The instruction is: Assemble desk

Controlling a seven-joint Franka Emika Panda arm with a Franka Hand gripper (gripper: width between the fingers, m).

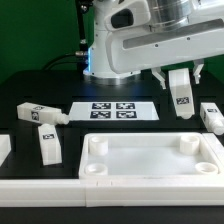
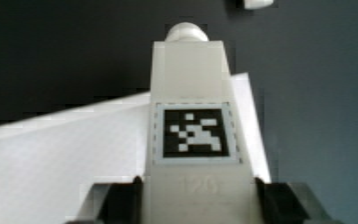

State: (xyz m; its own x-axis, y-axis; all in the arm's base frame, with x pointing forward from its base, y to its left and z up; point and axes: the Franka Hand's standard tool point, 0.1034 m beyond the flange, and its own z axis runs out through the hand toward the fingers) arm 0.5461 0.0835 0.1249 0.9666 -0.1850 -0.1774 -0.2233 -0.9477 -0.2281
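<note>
The white tabletop [image 1: 152, 158] lies flat at the front of the black table, rim up, with round sockets at its corners. My gripper [image 1: 180, 80] is shut on a white square leg [image 1: 181, 95] and holds it above the table, behind the tabletop's far corner on the exterior view's right. In the wrist view the leg [image 2: 195, 110] runs away from the camera between my fingers [image 2: 115, 200], its tag facing the camera and its round peg at the far end. Three other legs lie loose: one [image 1: 41, 114] far on the exterior view's left, one [image 1: 49, 144] nearer, one [image 1: 211, 116] on the right.
The marker board [image 1: 113, 110] lies flat behind the tabletop. A long white rail [image 1: 60, 190] runs along the front edge. A white block [image 1: 4, 149] shows at the exterior view's left edge. The arm's base [image 1: 105, 55] stands behind the marker board.
</note>
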